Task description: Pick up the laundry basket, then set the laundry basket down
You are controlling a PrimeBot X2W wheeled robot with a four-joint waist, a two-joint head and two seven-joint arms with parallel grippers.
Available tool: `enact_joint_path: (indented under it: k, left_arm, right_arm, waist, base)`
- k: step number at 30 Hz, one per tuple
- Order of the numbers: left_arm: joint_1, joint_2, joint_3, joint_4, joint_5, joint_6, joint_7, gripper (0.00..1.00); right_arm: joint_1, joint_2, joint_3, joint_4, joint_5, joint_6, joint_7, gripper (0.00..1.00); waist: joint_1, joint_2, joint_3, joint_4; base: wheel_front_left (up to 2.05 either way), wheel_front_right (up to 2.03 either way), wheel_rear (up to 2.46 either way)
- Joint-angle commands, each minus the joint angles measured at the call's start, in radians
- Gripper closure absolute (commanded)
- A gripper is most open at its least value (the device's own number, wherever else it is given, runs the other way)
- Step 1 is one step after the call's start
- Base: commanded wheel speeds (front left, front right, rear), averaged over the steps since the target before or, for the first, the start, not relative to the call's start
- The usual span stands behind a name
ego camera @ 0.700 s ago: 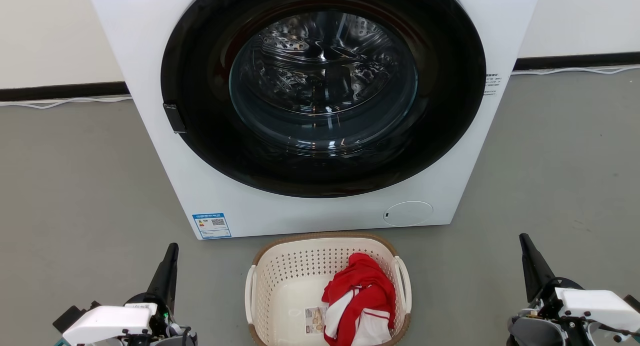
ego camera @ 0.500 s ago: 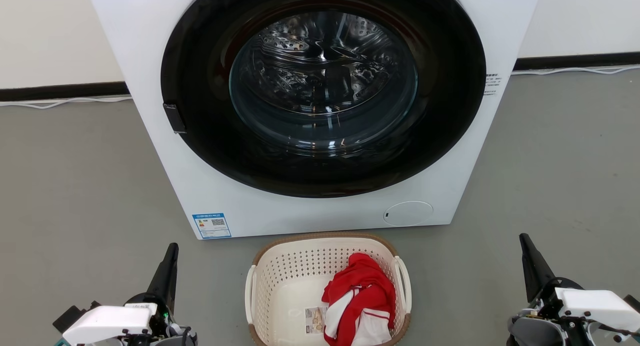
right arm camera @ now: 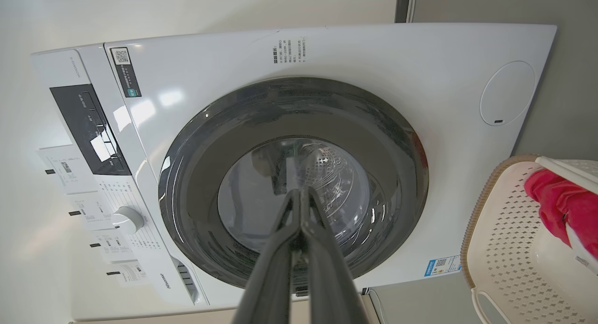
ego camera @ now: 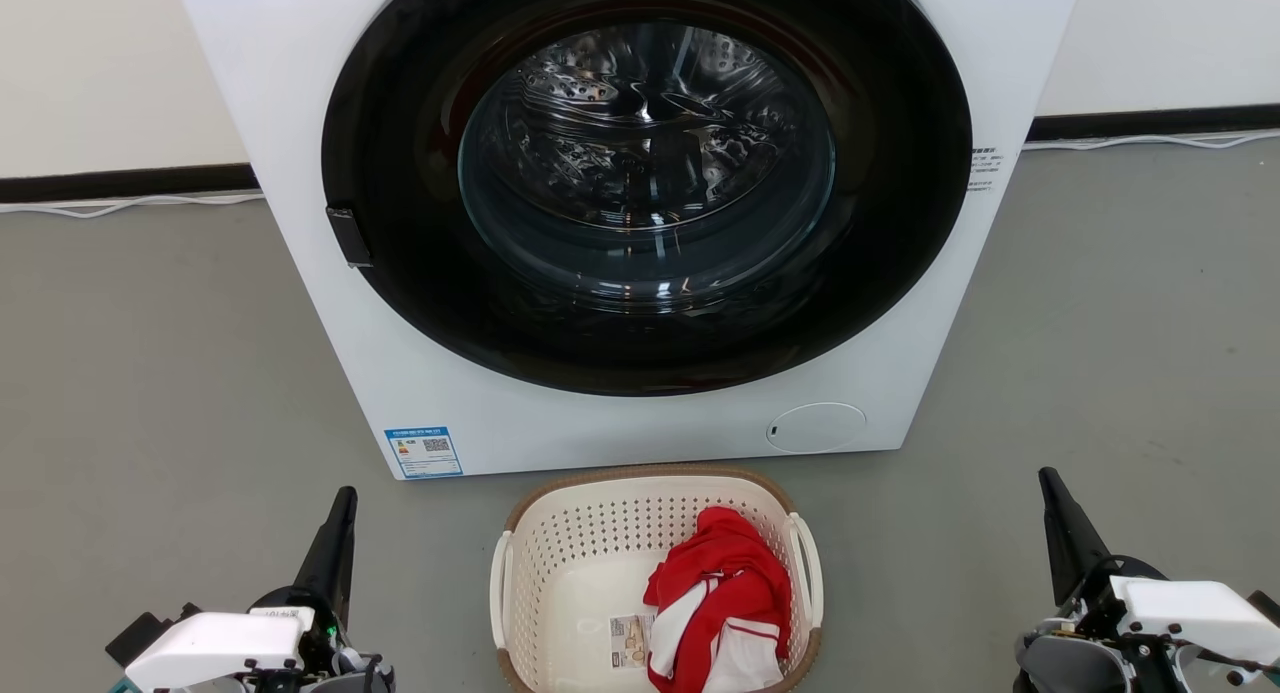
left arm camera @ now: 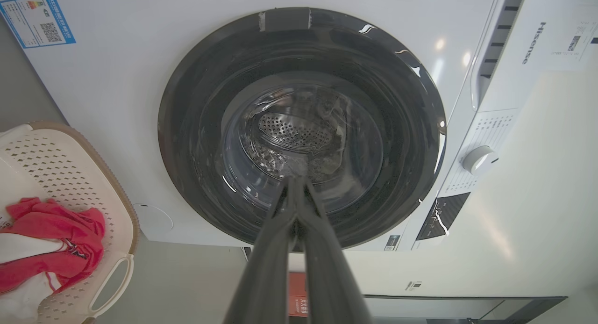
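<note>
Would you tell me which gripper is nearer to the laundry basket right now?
Left. The left gripper hangs a short way left of the laundry basket; the right gripper hangs farther off to its right. Neither touches it.

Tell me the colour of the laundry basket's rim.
Brown, with a woven look, on the rim; the head view shows it best.

A white front-loading washing machine (ego camera: 645,173) stands on grey floor (ego camera: 130,373), a crumpled red-and-white garment (ego camera: 720,598) in the laundry basket just before it.

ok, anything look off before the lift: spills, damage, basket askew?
Nothing stands out. The laundry basket sits upright on the floor before the washing machine, red-and-white garment inside; left gripper and right gripper shut, apart from it.
</note>
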Motion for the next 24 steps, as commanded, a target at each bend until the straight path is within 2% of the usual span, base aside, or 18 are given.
enact_joint_path:
  k: [1, 24]
  left_arm:
    - [-0.051, 0.01, 0.03, -0.029, -0.005, -0.007, 0.006, 1.0]
    - [-0.051, 0.01, 0.03, -0.029, -0.005, -0.007, 0.006, 1.0]
  right_arm:
    - [-0.042, -0.004, 0.019, -0.028, -0.007, 0.007, 0.008, 1.0]
    - [-0.042, -0.004, 0.019, -0.028, -0.007, 0.007, 0.008, 1.0]
  waist:
    - [0.0, 0.0, 0.0, 0.0]
    - [0.0, 0.0, 0.0, 0.0]
  base:
    - [0.0, 0.0, 0.0]
    - [0.0, 0.0, 0.0]
